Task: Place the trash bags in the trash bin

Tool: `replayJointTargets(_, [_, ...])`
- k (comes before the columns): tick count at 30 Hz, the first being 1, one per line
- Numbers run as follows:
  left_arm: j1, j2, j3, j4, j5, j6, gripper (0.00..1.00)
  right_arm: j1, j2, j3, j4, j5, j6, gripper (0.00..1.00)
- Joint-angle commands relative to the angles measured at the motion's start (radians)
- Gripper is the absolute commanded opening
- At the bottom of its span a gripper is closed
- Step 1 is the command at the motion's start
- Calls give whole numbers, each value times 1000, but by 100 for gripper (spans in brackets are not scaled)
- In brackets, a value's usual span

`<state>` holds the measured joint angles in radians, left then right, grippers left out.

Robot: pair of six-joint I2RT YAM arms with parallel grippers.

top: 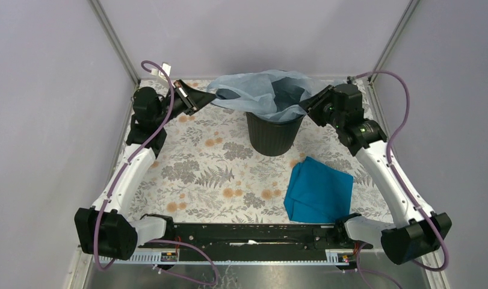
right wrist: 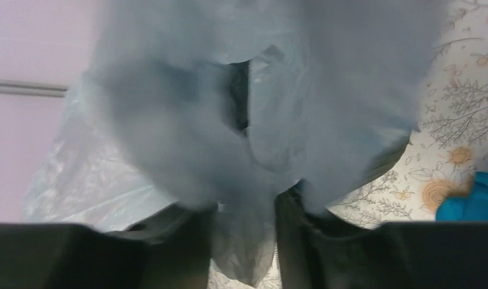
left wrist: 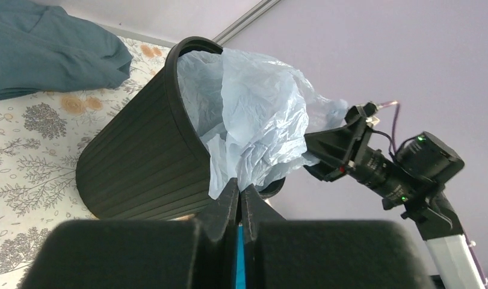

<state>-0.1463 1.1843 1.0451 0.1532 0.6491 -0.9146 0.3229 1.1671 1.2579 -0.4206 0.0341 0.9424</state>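
The black trash bin [top: 274, 135] stands upright at the back middle of the table. The pale blue trash bag [top: 259, 90] is draped over its mouth, part inside and part spread over the rim. My left gripper [top: 210, 96] is shut on the bag's left edge; the left wrist view shows the closed tips [left wrist: 239, 185] pinching film [left wrist: 253, 108] beside the bin [left wrist: 145, 156]. My right gripper [top: 306, 107] is at the bag's right edge. In the blurred right wrist view its jaws [right wrist: 247, 211] stand apart with film [right wrist: 199, 120] hanging between them.
A bright teal cloth [top: 318, 189] lies folded on the floral table cover [top: 217, 174], right of centre and in front of the bin. Pale lilac walls and metal corner posts close in the back and sides.
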Motion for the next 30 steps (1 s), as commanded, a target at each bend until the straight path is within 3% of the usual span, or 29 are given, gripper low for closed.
replayJointTargets(1, [6, -21, 16, 58, 31, -1, 14, 14, 18, -24, 145, 31, 89, 27])
replayJointTargets(2, [5, -22, 18, 57, 40, -2, 22, 17, 26, -17, 142, 20, 75, 14])
replayJointTargets(3, [4, -26, 16, 59, 49, -2, 32, 20, 27, -8, 136, 4, 51, 9])
replayJointTargets(6, [-29, -43, -10, 84, 54, 1, 66, 22, -21, -32, 222, -105, -85, 8])
replayJointTargets(9, [-92, -30, -9, 78, -2, 23, 91, 22, -84, -84, 298, -121, -141, 5])
replayJointTargets(11, [-122, -2, 7, 70, -27, 32, 98, 21, -84, -38, 245, -123, -183, 3])
replayJointTargets(13, [-142, 25, 22, 61, -55, 44, 99, 21, -74, -9, 206, -143, -207, 2])
replayJointTargets(14, [-149, 37, 29, 60, -59, 48, 98, 20, -73, -5, 209, -153, -218, 0])
replayJointTargets(17, [-154, 57, 55, 41, -97, 89, 75, 20, -92, -23, 236, -179, -275, 0])
replayJointTargets(18, [-153, 59, 73, 3, -135, 122, 64, 21, -101, -29, 227, -164, -315, 0])
replayJointTargets(20, [-147, 67, 117, -88, -217, 191, 32, 21, -121, -42, 193, -93, -389, 0])
replayJointTargets(23, [-112, 86, 167, -181, -261, 239, 7, 21, -139, -55, 133, -41, -499, 0])
replayJointTargets(25, [-77, 85, 171, -195, -242, 236, 0, 21, -164, -87, 118, 17, -574, 2])
replayJointTargets(30, [-23, 58, 182, -211, -188, 230, 0, 21, -233, -176, 125, 151, -673, 0])
